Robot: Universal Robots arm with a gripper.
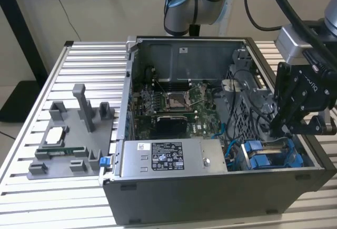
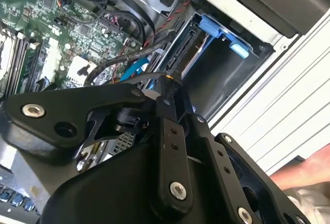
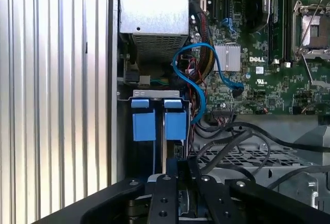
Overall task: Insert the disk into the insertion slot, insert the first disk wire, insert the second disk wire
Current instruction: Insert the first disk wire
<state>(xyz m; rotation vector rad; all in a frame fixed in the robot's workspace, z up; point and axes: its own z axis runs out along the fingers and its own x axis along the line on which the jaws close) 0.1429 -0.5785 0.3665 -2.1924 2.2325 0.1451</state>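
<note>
1. Nearest the wrist cameras, the claw (image 2: 170,82) had its black fingers drawn narrow, tips close together. Whether they pinched anything I could not tell, though a black sleeved cable (image 2: 111,72) ran up close to them.
2. Just past the fingertips lay the disk (image 2: 193,49), already seated in the insertion slot (image 2: 227,85). Its connector end faced the claw, near the tips. Whether they touched could not be made out.
3. The disk stood on its edge, with its long axis running along the side wall of the computer case (image 1: 210,197) and away from the claw. Its blue-tabbed end pointed at the power supply (image 3: 152,13) (the grey box with the black-and-white sticker).
4. A second blue tab (image 3: 143,118) sat beside the disk's own in the first wrist view, on the side nearer the case wall.
5. Farther in, a blue cable (image 3: 198,77) looped from beside the bay over to the green motherboard (image 3: 258,69).
6. Farthest out, the ribbed metal bench (image 1: 95,71) carried the case. A grey fixture tray (image 1: 73,152) of small parts sat on the bench at the exterior view's left, well apart from the claw.
</note>
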